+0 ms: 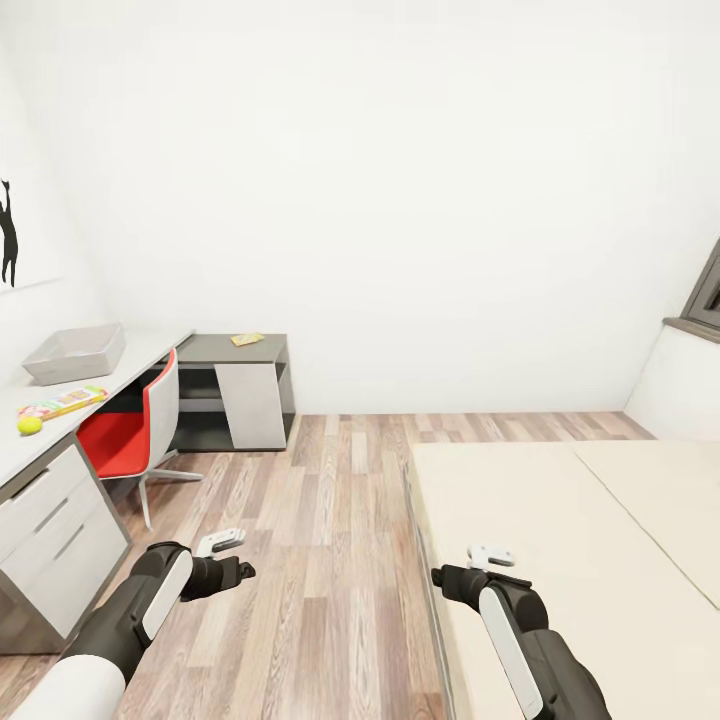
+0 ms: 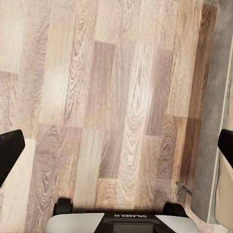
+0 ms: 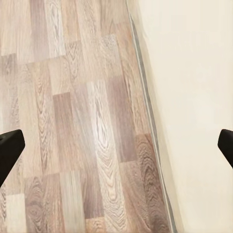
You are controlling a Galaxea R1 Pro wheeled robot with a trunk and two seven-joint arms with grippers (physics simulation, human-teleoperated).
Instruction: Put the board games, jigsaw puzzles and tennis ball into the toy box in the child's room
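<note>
A white-walled child's room with a wood-plank floor (image 1: 330, 520) fills the head view. At the left edge of the frame runs the pale table (image 1: 60, 420), joined at its far end to a lower dark grey shelf section (image 1: 240, 385). On the table's far part, in the left middle of the frame, sits the grey toy box (image 1: 75, 353). Nearer along the table lies a flat colourful board game (image 1: 62, 402), and the yellow-green tennis ball (image 1: 29, 424) rests just beside its near end. A thin yellow jigsaw puzzle (image 1: 247, 339) lies on the shelf section. A red-and-white chair (image 1: 135, 430) stands at the table. The cream bed (image 1: 580, 560) takes the lower right. At the lower left the left hand (image 1: 222, 542) hangs over the floor, fingers spread and holding nothing; the right hand (image 1: 490, 555), at lower centre, hangs over the bed's edge, likewise spread and holding nothing.
</note>
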